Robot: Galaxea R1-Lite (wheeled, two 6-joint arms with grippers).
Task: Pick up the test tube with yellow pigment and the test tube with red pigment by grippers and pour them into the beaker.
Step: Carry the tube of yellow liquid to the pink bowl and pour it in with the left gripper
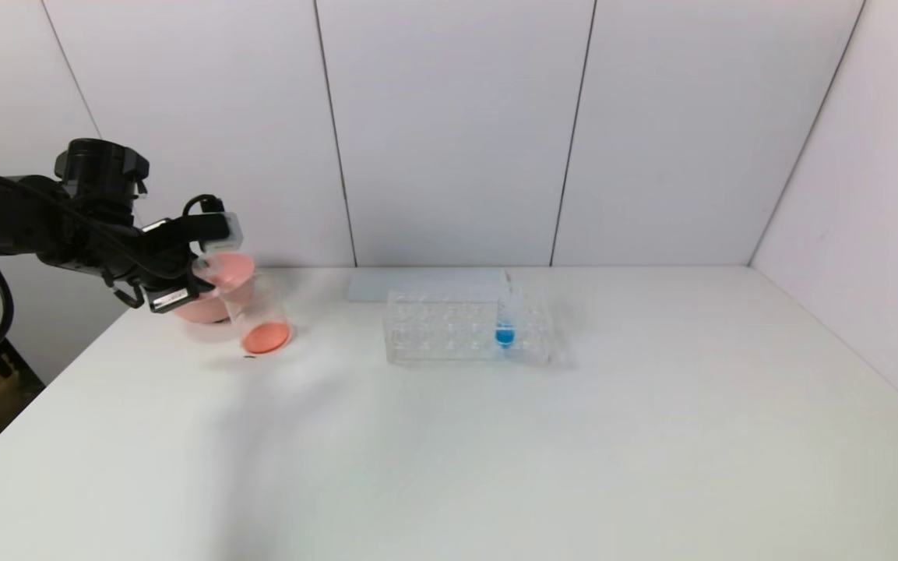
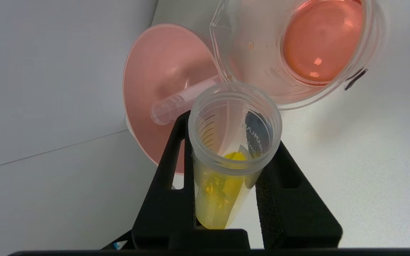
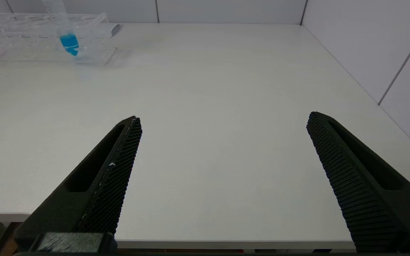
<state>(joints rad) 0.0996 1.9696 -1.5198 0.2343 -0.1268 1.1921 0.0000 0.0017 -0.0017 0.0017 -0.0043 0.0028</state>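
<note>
Head view: left pincer [image 1: 198, 269] held above the beaker [image 1: 258, 315] at the table's [image 1: 449, 452] far left, just before the pink bowl [image 1: 219, 288]; the beaker already holds red-orange liquid, so the red pour appears done and the yellow pour is left; the yellow tube cannot be made out here behind the pincer; a rack [image 1: 468, 327] at mid-table holds only a blue tube [image 1: 505, 323]; the right arm is out of frame.

Left wrist view: left pincer [image 2: 228, 167] clamped on the yellow tube [image 2: 228, 160], mouth open and directed toward the beaker [image 2: 297, 49]; yellow pigment sits at the tube's lower end, none seen leaving; an emptied tube [image 2: 180, 103], judged the red one, lies in the bowl [image 2: 162, 71], partly hidden by the beaker and yellow tube.

Right wrist view: right pincer [image 3: 222, 122] spread wide, empty, idle at the table's near edge, well apart from the rack [image 3: 41, 37]; beaker and bowl out of frame.
</note>
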